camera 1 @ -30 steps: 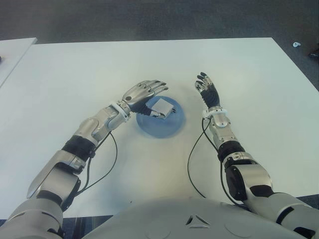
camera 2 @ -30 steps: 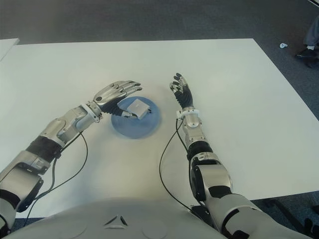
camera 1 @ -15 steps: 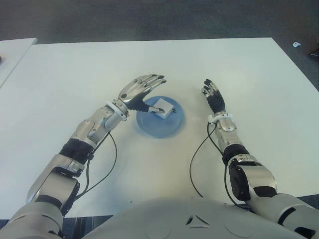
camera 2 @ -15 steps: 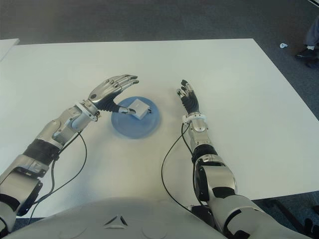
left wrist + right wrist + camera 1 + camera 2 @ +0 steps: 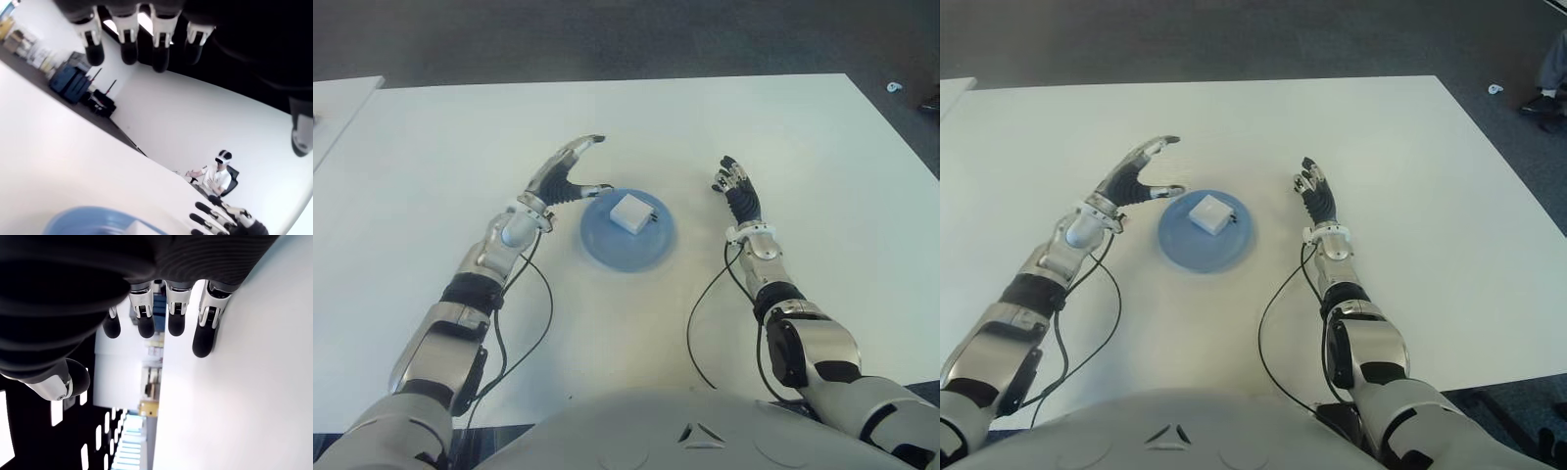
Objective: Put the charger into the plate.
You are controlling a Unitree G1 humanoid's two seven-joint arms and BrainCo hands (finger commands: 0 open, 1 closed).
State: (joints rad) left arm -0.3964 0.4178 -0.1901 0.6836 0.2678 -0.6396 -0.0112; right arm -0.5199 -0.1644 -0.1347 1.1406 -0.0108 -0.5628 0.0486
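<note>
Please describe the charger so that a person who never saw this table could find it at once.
On the white table, between the two robot hands, lies a round blue plate. The charger sits on it, toward the far side. It is a small white block, the only thing on the plate, and neither the open left hand nor the open right hand touches it.

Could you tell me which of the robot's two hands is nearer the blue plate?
The left hand, open beside the plate's left rim; the right hand shows farther off on the other side.

charger (image 5: 631, 212): small white block, flat | inside round blue plate (image 5: 607, 245)
</note>
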